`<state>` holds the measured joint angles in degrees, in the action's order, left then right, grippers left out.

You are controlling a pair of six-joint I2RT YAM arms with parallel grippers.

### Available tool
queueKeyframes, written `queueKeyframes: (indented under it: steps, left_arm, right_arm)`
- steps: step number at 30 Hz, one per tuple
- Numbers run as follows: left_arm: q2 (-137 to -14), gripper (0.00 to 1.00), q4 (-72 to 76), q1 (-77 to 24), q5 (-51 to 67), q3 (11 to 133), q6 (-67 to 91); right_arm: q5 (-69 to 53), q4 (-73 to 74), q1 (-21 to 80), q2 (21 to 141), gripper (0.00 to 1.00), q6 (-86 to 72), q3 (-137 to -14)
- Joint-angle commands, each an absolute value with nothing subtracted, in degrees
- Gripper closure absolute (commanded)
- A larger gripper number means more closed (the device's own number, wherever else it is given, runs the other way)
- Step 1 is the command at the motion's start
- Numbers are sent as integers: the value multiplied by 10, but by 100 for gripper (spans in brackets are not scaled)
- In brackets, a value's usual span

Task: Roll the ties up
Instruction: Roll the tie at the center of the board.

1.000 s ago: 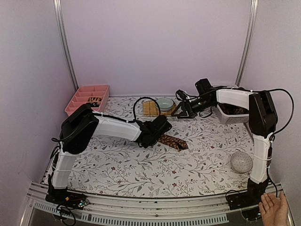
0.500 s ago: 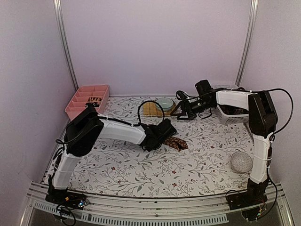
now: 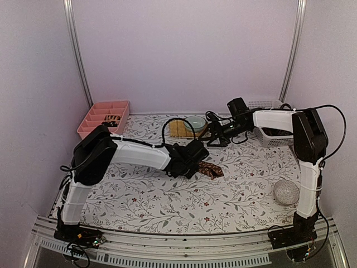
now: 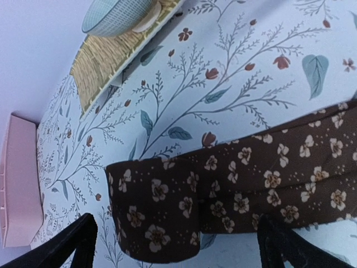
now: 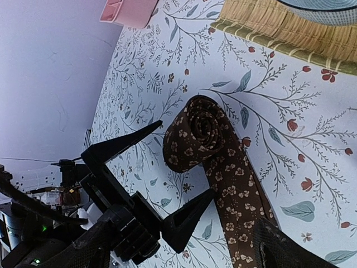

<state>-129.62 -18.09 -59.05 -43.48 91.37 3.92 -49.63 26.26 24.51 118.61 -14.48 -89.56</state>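
One dark brown tie [image 3: 211, 169] with small cream flowers lies on the floral table cover, its near end wound into a compact roll [image 4: 156, 206] and its tail running off to the right. My left gripper [image 4: 178, 254] is open, its black fingers [image 4: 72, 245] standing either side of the roll without touching it. From the right wrist view the roll [image 5: 195, 131] sits just ahead of the left gripper [image 5: 186, 158]. My right gripper [image 3: 215, 137] hangs open above the far middle of the table, holding nothing. Small rolled ties [image 3: 113, 119] lie in the pink tray.
A pink divided tray [image 3: 103, 114] stands at the back left. A yellowish woven mat [image 3: 178, 129] with a pale bowl [image 3: 195, 123] lies at the back centre, a white basket [image 3: 273, 137] at the back right, a clear patterned ball [image 3: 286, 192] near the right arm.
My left gripper has opened and let go of the tie's roll, after shifting a little to the right. The right gripper has edged left.
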Motion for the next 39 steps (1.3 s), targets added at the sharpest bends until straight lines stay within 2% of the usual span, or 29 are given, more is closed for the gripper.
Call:
queueKeyframes:
  steps: [1,8,17,27,31,37,39]
  left_arm:
    - [-1223,0,-161,-597,-391,898,43]
    - [-1094,0,-144,-571,-270,807,95]
    - [-923,0,18,-426,6,592,193]
    - [-1011,2,109,-325,182,587,245]
    - [-1064,4,132,-306,243,608,267]
    - [-1111,4,156,-297,273,625,282]
    - [-1120,4,159,-297,281,630,285]
  right_arm:
    - [-447,243,263,1223,14,-190,-893]
    - [-386,273,290,1246,17,-226,-930]
    - [-368,275,321,1287,21,-258,-944]
    - [-396,260,344,1315,27,-293,-983]
    - [-390,263,352,1336,33,-305,-998]
    - [-381,268,357,1368,41,-314,-1003]
    - [-385,264,356,1374,48,-318,-1002]
